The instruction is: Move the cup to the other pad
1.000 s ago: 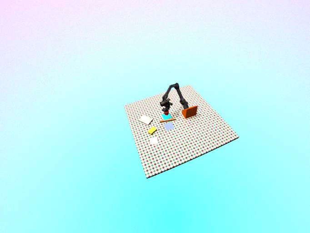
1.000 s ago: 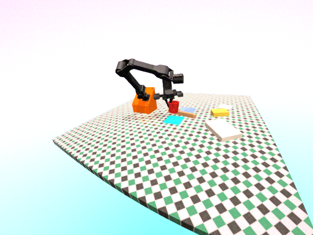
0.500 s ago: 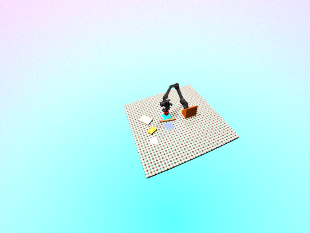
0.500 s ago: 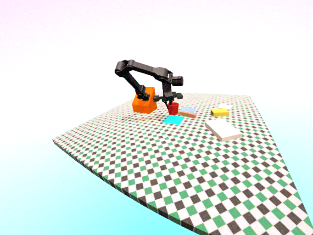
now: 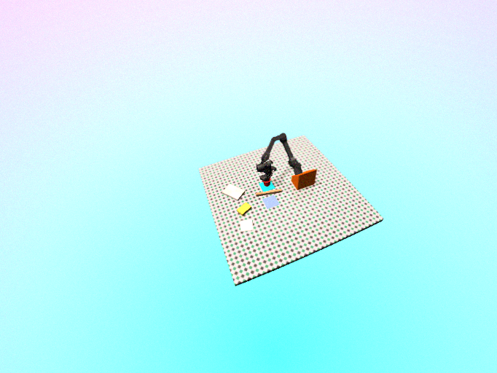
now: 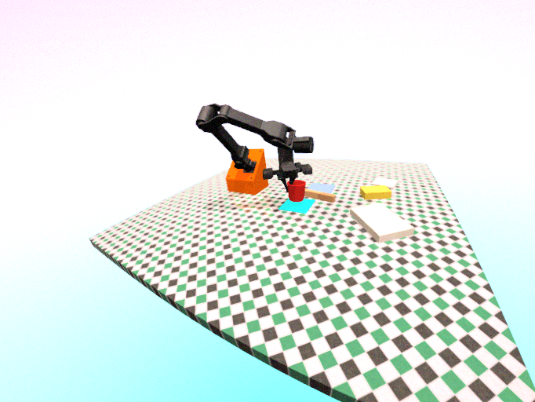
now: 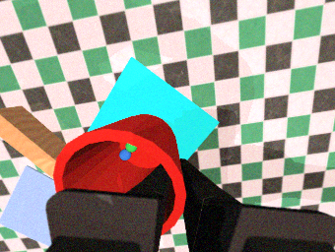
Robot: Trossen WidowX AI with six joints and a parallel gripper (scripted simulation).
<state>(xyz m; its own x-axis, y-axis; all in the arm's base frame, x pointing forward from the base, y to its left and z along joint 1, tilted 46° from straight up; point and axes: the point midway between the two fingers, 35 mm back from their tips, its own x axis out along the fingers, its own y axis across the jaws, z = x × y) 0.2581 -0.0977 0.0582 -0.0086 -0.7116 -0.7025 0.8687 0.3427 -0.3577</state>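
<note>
A red cup [image 5: 267,183] [image 6: 296,192] [image 7: 157,128] stands roughly upright over the cyan pad [image 5: 266,189] [image 6: 298,208] [image 7: 138,89]. Its bottom is at or just above the pad; I cannot tell whether they touch. My gripper [image 5: 266,178] [image 6: 289,184] [image 7: 174,162] is shut on the cup's wall, one finger inside and one outside. A green marble [image 7: 131,148] and a blue marble [image 7: 125,156] lie inside the cup. The light blue pad [image 5: 270,202] [image 6: 322,188] [image 7: 27,203] lies beyond the wooden bar, with nothing on it.
The wooden bar [image 5: 269,192] [image 6: 320,195] [image 7: 31,143] lies between the pads. A yellow block [image 5: 243,208] [image 6: 375,192], a cream slab [image 5: 233,191] [image 6: 380,221] and a white square [image 5: 246,225] [image 6: 385,182] lie off to one side. The orange base block [image 5: 304,179] [image 6: 245,184] is by the arm's foot.
</note>
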